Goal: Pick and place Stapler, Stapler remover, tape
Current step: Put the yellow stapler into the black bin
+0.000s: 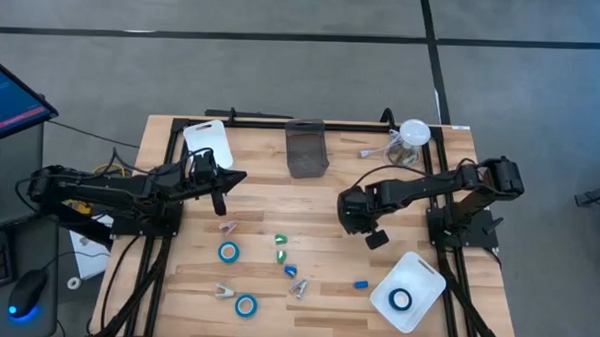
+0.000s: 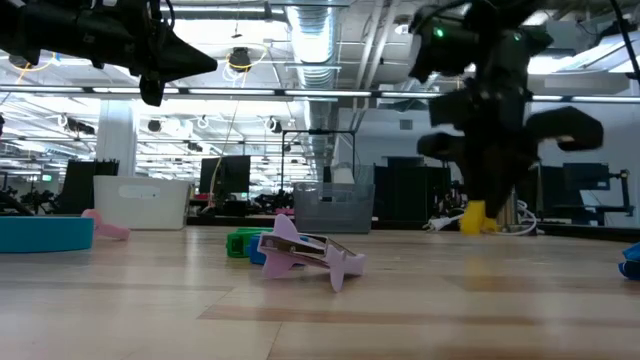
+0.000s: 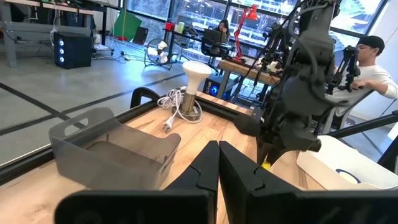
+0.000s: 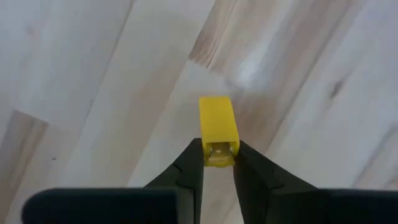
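The big wooden table (image 1: 319,204) holds everything. At its back edge sits a grey bin (image 1: 306,149), with a white bin (image 1: 207,137) to one side and a small lamp (image 1: 411,137) to the other. Near the front right corner is a white tray (image 1: 423,276) with one blue tape roll (image 1: 401,299) already inside. Two more blue tape rolls (image 1: 228,251) lie on the bare wood at front left, well apart from the tray, one nearer the front edge than the other. Little staple removers lie near them, like the pink one (image 2: 305,255) close to the low camera.

The right gripper (image 4: 219,155) hangs over the middle of the table, its two fingers squeezed on a small yellow stapler (image 4: 217,129). The stapler is up off the wood.

The left gripper (image 3: 217,163) waits above the left side, fingers pressed together and holding nothing.

To do this step well, the right arm should probably keep its squeeze firm, carry the stapler over the tray, go low, then let go softly beside the tape so it does not bounce out.
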You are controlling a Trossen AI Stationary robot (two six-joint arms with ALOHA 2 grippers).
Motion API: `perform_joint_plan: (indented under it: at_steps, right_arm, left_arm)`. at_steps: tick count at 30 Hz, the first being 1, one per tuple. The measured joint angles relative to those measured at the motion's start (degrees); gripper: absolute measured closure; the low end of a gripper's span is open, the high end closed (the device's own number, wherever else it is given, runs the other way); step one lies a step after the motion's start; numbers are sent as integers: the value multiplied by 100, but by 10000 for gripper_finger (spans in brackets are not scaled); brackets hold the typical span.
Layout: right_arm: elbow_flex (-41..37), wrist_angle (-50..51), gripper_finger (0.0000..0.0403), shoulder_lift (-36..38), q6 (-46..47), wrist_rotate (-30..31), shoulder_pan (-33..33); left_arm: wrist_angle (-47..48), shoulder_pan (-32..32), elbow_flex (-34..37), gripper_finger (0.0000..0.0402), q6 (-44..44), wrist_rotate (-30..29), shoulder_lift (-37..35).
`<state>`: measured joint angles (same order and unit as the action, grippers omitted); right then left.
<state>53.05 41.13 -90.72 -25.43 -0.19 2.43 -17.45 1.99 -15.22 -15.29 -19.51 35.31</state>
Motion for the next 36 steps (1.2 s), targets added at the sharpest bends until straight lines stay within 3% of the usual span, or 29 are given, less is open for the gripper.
perform_joint_plan:
  at_steps: [13, 23, 36]
  right_arm:
    - [2036, 342, 349, -46, 2, 368, -848]
    - [2888, 60, 352, -94, 29, 584, -1678]
    - [4381, 211, 352, -1864, 522, 442, -2201]
  left_arm:
    - [0, 1, 0, 398, 0, 0, -2]
    - [2, 1, -1, 398, 0, 0, -1]
    - [0, -1, 0, 398, 0, -40, 0]
